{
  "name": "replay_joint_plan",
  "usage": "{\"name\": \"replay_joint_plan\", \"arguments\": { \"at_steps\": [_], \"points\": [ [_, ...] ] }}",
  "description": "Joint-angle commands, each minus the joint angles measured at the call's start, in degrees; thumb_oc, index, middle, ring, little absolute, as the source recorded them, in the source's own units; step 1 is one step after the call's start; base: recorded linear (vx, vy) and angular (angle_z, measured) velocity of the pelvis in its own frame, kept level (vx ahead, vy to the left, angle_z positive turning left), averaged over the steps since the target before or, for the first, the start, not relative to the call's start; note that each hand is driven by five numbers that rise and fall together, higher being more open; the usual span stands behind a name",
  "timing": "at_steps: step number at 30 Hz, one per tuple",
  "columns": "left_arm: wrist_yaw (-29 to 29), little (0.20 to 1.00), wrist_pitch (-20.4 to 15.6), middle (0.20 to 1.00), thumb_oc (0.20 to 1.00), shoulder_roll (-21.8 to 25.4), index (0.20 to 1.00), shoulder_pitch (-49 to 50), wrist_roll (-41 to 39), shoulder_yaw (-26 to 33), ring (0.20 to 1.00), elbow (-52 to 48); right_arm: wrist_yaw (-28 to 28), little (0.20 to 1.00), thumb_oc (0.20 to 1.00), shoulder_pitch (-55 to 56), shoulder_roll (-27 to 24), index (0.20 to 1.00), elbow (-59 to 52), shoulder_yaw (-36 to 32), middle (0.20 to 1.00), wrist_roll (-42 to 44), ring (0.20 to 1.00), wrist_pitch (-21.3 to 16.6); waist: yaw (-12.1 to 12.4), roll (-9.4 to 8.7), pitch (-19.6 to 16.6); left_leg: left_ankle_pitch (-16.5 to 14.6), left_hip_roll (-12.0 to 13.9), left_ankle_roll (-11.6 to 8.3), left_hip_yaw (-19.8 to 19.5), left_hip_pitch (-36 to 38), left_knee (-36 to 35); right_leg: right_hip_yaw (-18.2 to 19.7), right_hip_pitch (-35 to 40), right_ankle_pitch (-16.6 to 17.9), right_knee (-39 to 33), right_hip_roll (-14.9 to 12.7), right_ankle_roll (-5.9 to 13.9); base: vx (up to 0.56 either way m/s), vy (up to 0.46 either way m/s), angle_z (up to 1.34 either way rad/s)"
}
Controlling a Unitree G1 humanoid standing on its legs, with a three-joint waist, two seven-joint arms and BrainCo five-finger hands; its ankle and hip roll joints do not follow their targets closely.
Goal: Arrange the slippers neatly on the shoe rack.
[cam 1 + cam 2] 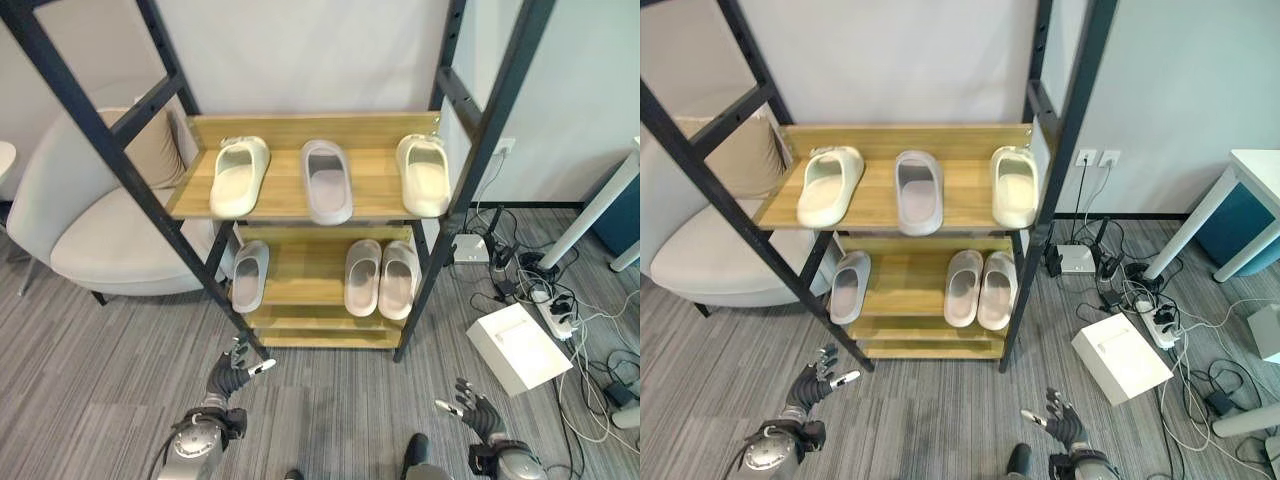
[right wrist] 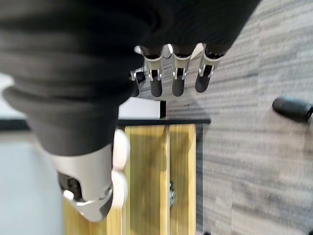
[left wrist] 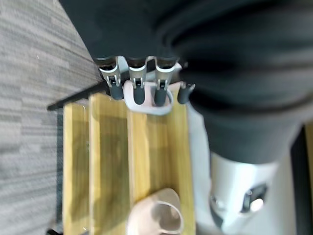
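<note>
Both hands, left hand (image 1: 232, 372) and right hand (image 1: 476, 408), hung low, loose-fingered and empty. All six slippers (image 1: 327, 180) sat on the shoe rack (image 1: 300, 258); the lone 9 o'clock lower slipper (image 1: 249, 276) probably needed pairing next.

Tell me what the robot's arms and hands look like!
Both arms are shiny silver-grey. The left hand and right hand have silver fingers with dark tips, like little caps. A dark ribbed cover wraps each wrist and the back of each hand.
</note>
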Motion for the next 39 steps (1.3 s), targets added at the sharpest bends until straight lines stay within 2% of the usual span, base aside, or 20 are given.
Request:
{"name": "replay_joint_plan", "arguments": {
  "at_steps": [1, 2, 3, 4, 5, 7, 8, 13, 20, 23, 24, 29, 35, 37, 38, 39],
  "points": [
    [0.7, 1.000, -3.5, 1.000, 1.000, 3.3, 1.000, -4.9, -0.7, 1.1, 1.000, -2.4, 0.3, 1.000, 1.000, -4.7, -1.1, 1.000, -3.2, -1.4, 1.000, 1.2, 1.000, -3.0, -0.2, -4.15, 4.5, -1.9, 0.6, -2.73, -1.9, -8.7, 16.5, -0.5, 6.8, -8.4, 0.5, -1.0, 0.71, -0.04, -0.086, 0.33],
    [1.0, 1.000, -3.8, 1.000, 1.000, 3.3, 1.000, -5.5, -0.9, 0.9, 1.000, -2.3, 0.3, 1.000, 1.000, -5.2, -1.6, 1.000, -3.0, -1.2, 1.000, 1.2, 1.000, -3.2, 0.0, -4.05, 5.2, -0.6, 1.4, -3.54, -3.4, -11.0, 18.3, -1.2, 7.3, -9.2, 0.2, -0.5, 0.23, 0.03, 0.015, 0.47],
    [1.0, 1.000, -3.4, 1.000, 1.000, 3.0, 1.000, -5.4, -0.9, 0.7, 1.000, -2.8, 0.1, 1.000, 1.000, -5.3, -2.0, 1.000, -2.6, -1.0, 1.000, 0.9, 1.000, -3.1, 0.1, -3.70, 4.9, 0.0, 2.8, -3.68, -2.3, -9.9, 12.7, -2.1, 7.9, -9.7, -0.2, -0.2, 0.65, 0.15, 0.129, 0.36],
    [1.0, 1.000, -3.3, 1.000, 1.000, 3.1, 1.000, -5.5, -0.6, 0.4, 1.000, -2.7, -0.3, 1.000, 1.000, -5.6, -2.3, 1.000, -2.3, -1.0, 1.000, 0.6, 1.000, -3.0, 0.2, -3.64, 4.7, 1.2, 4.8, -4.40, -2.5, -10.3, 10.1, -1.9, 8.4, -10.2, -0.1, -0.2, 1.27, 0.18, 0.199, 0.42],
    [1.2, 1.000, -3.2, 1.000, 1.000, 3.4, 1.000, -5.4, -0.3, 0.6, 1.000, -2.8, -0.5, 1.000, 1.000, -5.5, -2.3, 1.000, -2.6, -1.3, 1.000, 0.7, 1.000, -2.9, 0.2, -3.17, 4.4, 3.5, 6.1, -3.77, -0.8, -8.9, 3.7, -3.0, 8.0, -10.2, 0.1, 0.2, 1.17, 0.11, 0.130, 0.19],
    [0.8, 1.000, -2.9, 1.000, 1.000, 3.2, 1.000, -4.7, 0.0, 0.5, 1.000, -2.7, 0.1, 1.000, 1.000, -4.3, -2.0, 1.000, -3.1, -1.7, 1.000, 0.6, 1.000, -2.8, -0.2, -2.65, 3.3, 4.4, 5.5, -3.67, -0.2, -7.0, 0.5, -3.1, 8.5, -10.2, 0.2, 0.5, 1.65, 0.17, 0.187, 0.07],
    [0.1, 1.000, -2.6, 1.000, 1.000, 3.4, 1.000, -3.8, 0.0, 0.3, 1.000, -3.2, 0.2, 1.000, 1.000, -4.0, -1.5, 1.000, -3.0, -1.7, 1.000, 0.2, 1.000, -2.6, -0.4, -2.85, 2.3, 4.0, 4.0, -3.30, 0.7, -5.9, 0.2, -2.6, 8.6, -9.5, 0.6, -0.5, 1.98, 0.22, 0.234, 0.00],
    [-0.3, 1.000, -2.5, 1.000, 1.000, 4.2, 1.000, -3.1, 0.2, 0.5, 1.000, -3.1, 0.3, 1.000, 1.000, -5.1, -0.6, 1.000, -3.1, -0.3, 1.000, -0.9, 1.000, -2.0, 0.4, -3.93, 2.3, 2.0, 1.3, -1.65, 1.7, -4.7, 0.2, -1.5, 8.1, -8.5, 2.2, -3.1, 3.21, 0.07, 0.166, 0.05],
    [-1.0, 1.000, -2.2, 1.000, 1.000, 4.9, 1.000, -2.7, 1.5, 0.6, 1.000, -3.1, 1.1, 1.000, 1.000, -6.5, -1.3, 1.000, -4.7, 2.9, 1.000, -6.5, 1.000, -1.3, 1.1, -4.59, 1.4, 0.6, -0.7, -0.29, 2.0, -4.0, -0.6, -1.5, 7.9, -7.8, 3.2, -4.4, 4.22, 0.03, 0.071, 0.08],
    [-1.6, 1.000, -2.5, 1.000, 1.000, 5.2, 1.000, -3.3, 3.4, 0.1, 1.000, -3.0, 2.2, 1.000, 1.000, -8.0, -5.3, 1.000, -14.7, 7.4, 1.000, -18.0, 1.000, -1.8, 1.9, -4.73, 1.1, 0.2, -1.2, 0.17, 1.5, -3.8, -0.6, -1.8, 8.1, -7.9, 3.4, -4.7, 4.49, 0.04, 0.034, 0.02],
    [-1.5, 1.000, -3.2, 1.000, 1.000, 5.2, 1.000, -3.7, 4.5, -0.9, 1.000, -2.9, 3.1, 1.000, 1.000, -8.6, -8.8, 1.000, -27.6, 8.6, 1.000, -23.5, 1.000, -3.3, 1.8, -4.64, 0.9, 0.1, -1.2, 0.34, 1.4, -3.6, -0.7, -1.8, 8.1, -7.9, 3.4, -4.7, 4.63, 0.03, 0.025, 0.01],
    [-1.0, 1.000, -4.2, 1.000, 1.000, 5.6, 1.000, -3.8, 6.1, -2.4, 1.000, -3.4, 3.1, 1.000, 1.000, -9.7, -12.0, 1.000, -47.9, 5.0, 1.000, -23.2, 1.000, -7.5, 0.9, -4.20, -0.1, 0.1, -0.9, 0.41, 1.6, -3.1, -0.7, -1.4, 8.2, -8.0, 3.0, -4.3, 4.59, 0.01, 0.007, -0.06],
    [-1.0, 1.000, -5.0, 1.000, 1.000, 5.8, 1.000, -2.5, 5.8, -3.4, 1.000, -4.5, -1.7, 1.000, 1.000, -16.5, -12.6, 1.000, -53.0, 1.0, 1.000, -25.4, 1.000, -8.9, 1.0, -3.98, -1.4, 0.0, -0.6, 0.36, 1.6, -2.7, -0.7, -1.5, 8.7, -8.2, 2.7, -3.7, 4.51, 0.00, 0.000, 0.00],
    [-1.0, 1.000, -5.3, 1.000, 1.000, 5.8, 1.000, -1.9, 5.1, -4.3, 1.000, -4.9, -7.0, 1.000, 1.000, -24.4, -13.0, 1.000, -50.2, -0.8, 1.000, -30.7, 1.000, -8.0, 2.1, -4.07, -2.1, 0.0, -0.6, 0.43, 1.2, -2.5, -0.6, -1.9, 9.0, -8.3, 2.7, -3.5, 4.51, 0.03, 0.008, -0.01],
    [-1.0, 1.000, -5.3, 1.000, 1.000, 5.8, 1.000, -2.0, 5.1, -4.1, 1.000, -4.9, -7.2, 1.000, 1.000, -24.8, -13.0, 1.000, -49.9, -0.6, 1.000, -30.8, 1.000, -8.1, 2.0, -4.07, -2.0, 0.0, -0.6, 0.43, 1.2, -2.5, -0.6, -1.9, 9.1, -8.3, 2.7, -3.5, 4.51, 0.03, 0.012, -0.06],
    [-0.7, 1.000, -5.5, 1.000, 1.000, 6.1, 1.000, -1.8, 4.8, -4.9, 1.000, -5.4, -10.7, 1.000, 1.000, -29.9, -13.2, 1.000, -47.3, -1.0, 1.000, -34.8, 1.000, -6.6, 2.9, -4.27, -2.4, -0.1, -0.6, 0.50, 0.7, -2.5, -0.6, -2.1, 9.2, -8.3, 2.7, -3.4, 4.52, 0.00, 0.000, 0.00]
  ]
}}
